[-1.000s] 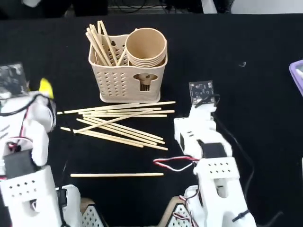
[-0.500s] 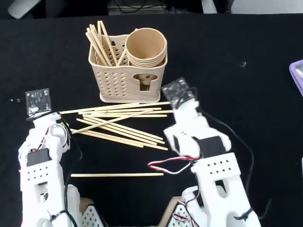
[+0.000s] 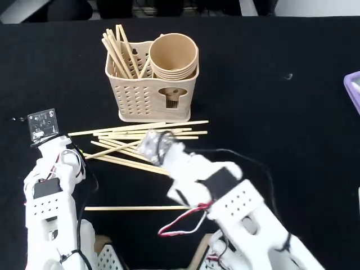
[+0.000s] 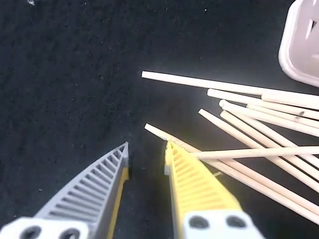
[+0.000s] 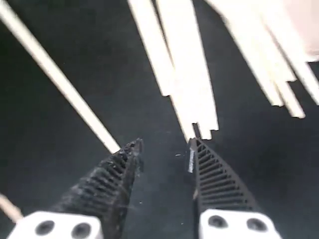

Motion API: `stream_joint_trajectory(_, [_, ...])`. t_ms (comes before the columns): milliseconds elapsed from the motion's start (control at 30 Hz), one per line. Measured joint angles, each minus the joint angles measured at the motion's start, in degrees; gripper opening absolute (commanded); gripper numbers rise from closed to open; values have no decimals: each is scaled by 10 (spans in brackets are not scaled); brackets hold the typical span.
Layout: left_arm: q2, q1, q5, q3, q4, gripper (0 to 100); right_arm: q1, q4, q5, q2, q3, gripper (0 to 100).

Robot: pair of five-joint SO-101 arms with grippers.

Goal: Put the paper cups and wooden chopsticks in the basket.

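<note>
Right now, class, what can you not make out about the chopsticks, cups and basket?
High view: the right arm hides part of the loose chopsticks, so no count.
High view: the paper cups nest, number unclear.
Left wrist view: the basket is cut off by the edge.
Right wrist view: the chopsticks run off the edge.

Smooth bare wood is seen in the chopsticks [image 3: 129, 135], matt plastic in the basket [image 3: 140, 101], paper in the cups [image 3: 173, 56].
</note>
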Motion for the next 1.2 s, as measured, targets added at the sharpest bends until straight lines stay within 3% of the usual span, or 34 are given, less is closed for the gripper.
stream_joint_trajectory(467, [0,-11,0,0,0,124,-207,-84,5,178,6,149])
stream_joint_trajectory(767, [0,-62,3,0,0,124,-218,-200,-19,233,41,149])
stream_joint_trajectory(933, [0,-128,69,0,0,125,-218,-250,-38,287,43,147])
stream_joint_trajectory(1067, [0,-169,103,0,-18,125,-218,-258,-38,302,41,21])
stream_joint_trajectory(1200, [0,-188,120,0,-27,124,-216,-261,-37,306,37,9])
